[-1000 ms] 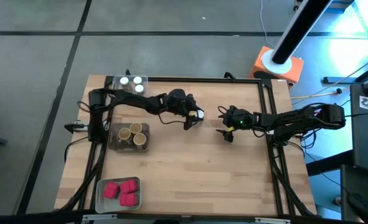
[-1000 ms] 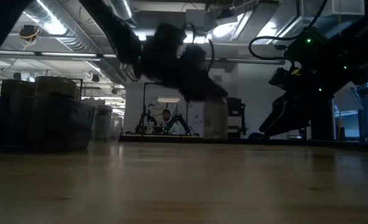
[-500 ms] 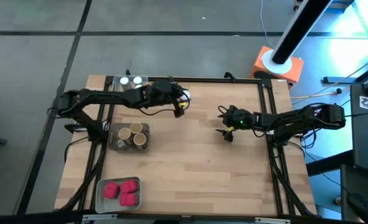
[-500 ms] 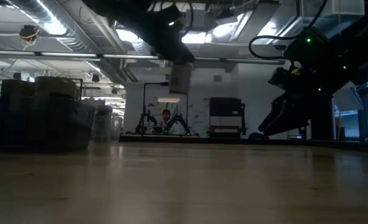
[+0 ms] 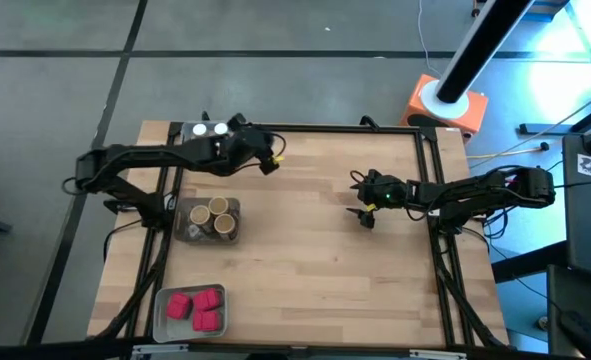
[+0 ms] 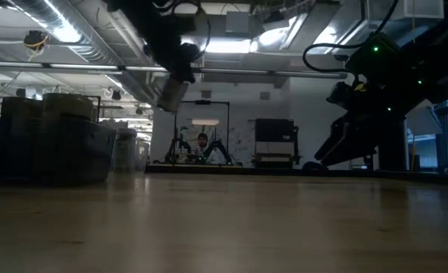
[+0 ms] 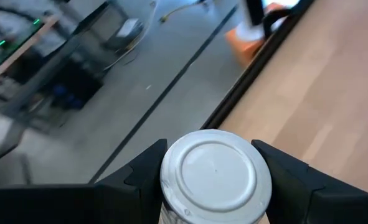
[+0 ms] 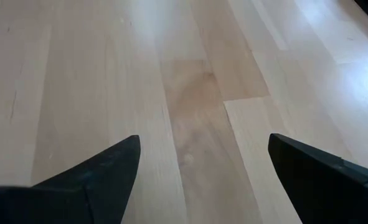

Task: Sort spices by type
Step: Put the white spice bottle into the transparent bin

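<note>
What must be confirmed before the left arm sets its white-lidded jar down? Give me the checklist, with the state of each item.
1. Jar held firmly: ok. The left hand grips the white-lidded jar between both fingers.
2. Jar clear of the table: ok. In the low view it hangs high above the wood.
3. Destination found: ok. The tray with three white-lidded jars sits at the table's far left corner, next to the hand.
4. Room in that tray: cannot tell. The arm covers part of it.
5. Other kinds sorted: ok. The tan-lidded jars and red boxes lie in separate trays.
6. Right hand out of the way: ok. It waits open at mid-table.
</note>
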`<state>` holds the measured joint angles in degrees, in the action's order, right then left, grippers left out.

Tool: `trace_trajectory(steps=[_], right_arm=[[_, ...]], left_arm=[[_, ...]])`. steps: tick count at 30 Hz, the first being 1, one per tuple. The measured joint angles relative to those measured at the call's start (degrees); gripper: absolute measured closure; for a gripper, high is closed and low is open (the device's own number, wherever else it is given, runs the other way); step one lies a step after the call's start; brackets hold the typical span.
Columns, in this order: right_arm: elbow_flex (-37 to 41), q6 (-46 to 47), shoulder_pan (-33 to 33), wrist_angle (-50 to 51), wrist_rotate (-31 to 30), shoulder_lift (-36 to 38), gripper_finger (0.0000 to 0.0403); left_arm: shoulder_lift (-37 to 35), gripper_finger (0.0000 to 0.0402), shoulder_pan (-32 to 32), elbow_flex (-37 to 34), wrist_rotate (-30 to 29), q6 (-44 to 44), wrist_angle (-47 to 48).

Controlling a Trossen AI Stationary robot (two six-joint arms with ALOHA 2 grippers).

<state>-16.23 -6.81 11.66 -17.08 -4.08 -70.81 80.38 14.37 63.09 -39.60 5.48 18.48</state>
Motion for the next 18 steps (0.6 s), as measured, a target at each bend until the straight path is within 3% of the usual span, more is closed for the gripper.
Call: trace_trajectory(steps=[10, 18], right_arm=[[0.00, -0.71, 0.00, 0.09, 0.01, 0.00, 0.0049], [0.01, -0.76, 0.00, 0.03, 0.02, 0.00, 0.0049]], left_arm=[[-6.05, 0.0211, 0.00, -0.86, -8.32, -6.27, 11.25], [-19.97, 0.0211, 3.26, -13.87, -11.16, -11.01, 8.06]])
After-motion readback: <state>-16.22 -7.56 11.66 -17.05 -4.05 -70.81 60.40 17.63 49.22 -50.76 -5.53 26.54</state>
